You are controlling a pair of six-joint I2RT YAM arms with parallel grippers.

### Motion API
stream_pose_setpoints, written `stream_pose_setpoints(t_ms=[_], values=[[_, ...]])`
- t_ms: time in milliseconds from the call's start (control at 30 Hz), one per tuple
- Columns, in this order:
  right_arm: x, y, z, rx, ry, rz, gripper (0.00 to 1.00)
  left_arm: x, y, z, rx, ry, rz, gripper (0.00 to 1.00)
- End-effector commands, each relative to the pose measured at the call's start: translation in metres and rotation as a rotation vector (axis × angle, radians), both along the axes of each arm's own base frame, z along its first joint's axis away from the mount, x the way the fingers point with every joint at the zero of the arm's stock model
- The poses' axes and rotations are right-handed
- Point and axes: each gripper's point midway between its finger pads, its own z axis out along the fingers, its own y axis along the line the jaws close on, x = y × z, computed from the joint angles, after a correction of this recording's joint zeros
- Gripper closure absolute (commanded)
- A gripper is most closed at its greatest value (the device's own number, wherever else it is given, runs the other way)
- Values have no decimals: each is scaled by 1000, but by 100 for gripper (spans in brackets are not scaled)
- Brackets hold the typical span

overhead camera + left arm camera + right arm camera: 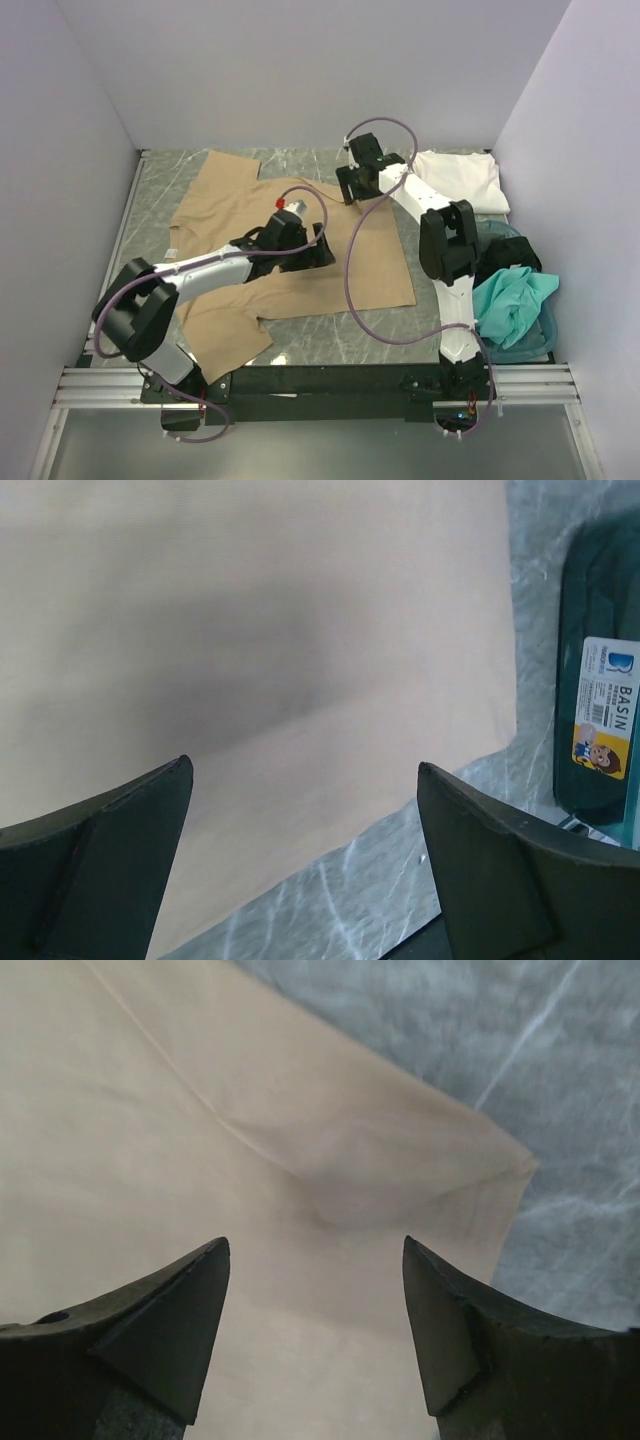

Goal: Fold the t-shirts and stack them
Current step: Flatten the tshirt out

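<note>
Four shirts on my feeds, and the marble table [300, 342] carries the lot. Biggest is the tan t-shirt [250, 215], spread flat across the middle-left. Its long axis runs left to right, tilted a little. The neck points at the left wall and the hem lies on the right. One sleeve reaches to the far left corner, the other back toward the arm bases.

My left arm [200, 270] lies low, stretched from its base across the near half of the tan cloth. My right arm [440, 230] rises from its base, bends at the elbow and reaches to the far end of the hem.

On the far right, the white t-shirt [460, 180] sits folded against the wall, apart from the tan one. Near right is the teal basket [545, 335], with the teal t-shirt [515, 300] crumpled inside and the dark grey t-shirt [510, 258] bunched just behind it.

The left gripper [305, 770] has its jaws spread wide with nothing between them. It hangs over tan cloth near the near hem corner, with the basket's label in its view. The right gripper [315, 1245] is also wide apart and holding nothing. It sits above the far hem corner, where a small fold shows. Whether either one's fingertips touch the cloth, I can't tell.
</note>
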Motion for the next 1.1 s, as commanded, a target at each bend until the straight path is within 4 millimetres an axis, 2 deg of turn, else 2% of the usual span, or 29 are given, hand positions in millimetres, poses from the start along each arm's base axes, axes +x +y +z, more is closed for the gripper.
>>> stream_pose_setpoints(t_ms=[0, 167, 267, 467, 600, 667, 800, 833, 867, 1067], values=[[3, -28, 5, -161, 4, 42, 25, 4, -29, 1, -15, -26, -71, 1], [2, -24, -19, -195, 62, 98, 31, -10, -48, -21, 3, 26, -127, 1], [-1, -22, -32, -235, 83, 146, 32, -19, -51, -34, 1, 59, -139, 1], [12, -19, -41, -242, 66, 135, 37, -31, -43, -54, 32, 107, -134, 1], [28, -21, -50, -265, 40, 99, 42, -45, -28, -65, 64, 132, -126, 1], [32, -24, -51, -282, 32, 81, 46, -53, -21, -72, 84, 150, -122, 1], [37, -26, -52, -282, 17, 67, 67, -68, -9, -88, 127, 197, -119, 1], [39, -25, -50, -276, 8, 62, 76, -71, -8, -90, 128, 206, -123, 1], [40, -27, -48, -279, 3, 53, 80, -76, -5, -95, 137, 222, -126, 1], [49, -33, -30, -285, -46, 36, 83, -91, 1, -104, 162, 259, -140, 0]])
